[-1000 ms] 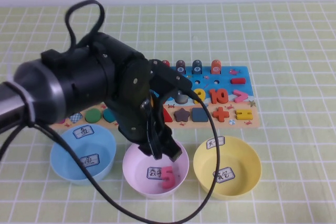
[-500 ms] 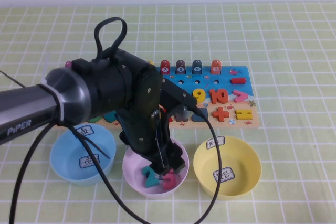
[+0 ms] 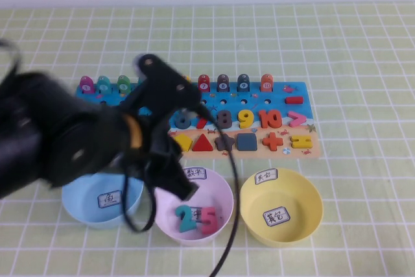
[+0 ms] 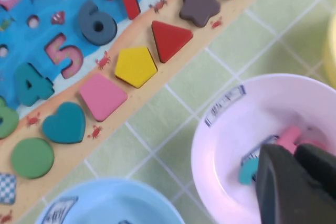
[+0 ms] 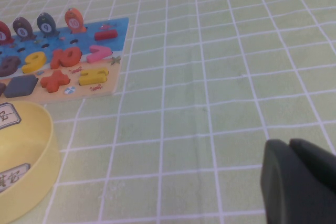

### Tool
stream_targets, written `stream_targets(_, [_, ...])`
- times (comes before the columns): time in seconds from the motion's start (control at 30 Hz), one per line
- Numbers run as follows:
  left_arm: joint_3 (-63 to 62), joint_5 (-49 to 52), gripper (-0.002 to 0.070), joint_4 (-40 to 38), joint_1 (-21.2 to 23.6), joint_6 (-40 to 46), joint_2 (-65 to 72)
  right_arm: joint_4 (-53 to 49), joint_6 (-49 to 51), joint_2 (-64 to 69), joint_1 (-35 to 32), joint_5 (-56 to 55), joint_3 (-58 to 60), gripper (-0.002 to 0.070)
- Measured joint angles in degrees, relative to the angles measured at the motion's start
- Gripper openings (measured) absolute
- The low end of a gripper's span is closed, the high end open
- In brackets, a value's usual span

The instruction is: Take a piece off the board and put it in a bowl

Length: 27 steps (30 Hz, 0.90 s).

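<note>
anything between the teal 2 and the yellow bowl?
High view: the pink-red 5 lies beside the teal 2 inside the pink bowl; past its rim, bare mat up to the yellow bowl.

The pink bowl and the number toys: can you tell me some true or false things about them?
1. The teal 2 lies in the pink bowl. True.
2. The pink 5 is on the board. False: it lies in the pink bowl beside the 2.
3. The yellow bowl holds a number. False: it holds no piece.
4. The left gripper is by the pink bowl's rim, holding nothing. True.
5. The right gripper is over the board. False: it is over bare tablecloth, off to the side.
6. The red triangle sits on the board. True.
</note>
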Motion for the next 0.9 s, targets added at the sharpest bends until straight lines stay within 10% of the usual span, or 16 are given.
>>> stream_targets(0.9, [21.86,-4.98,-0.0001,-3.02,0.0,-0.22,-35.35,0.0,0.0,0.0,0.0,0.0,0.0,-0.0017])
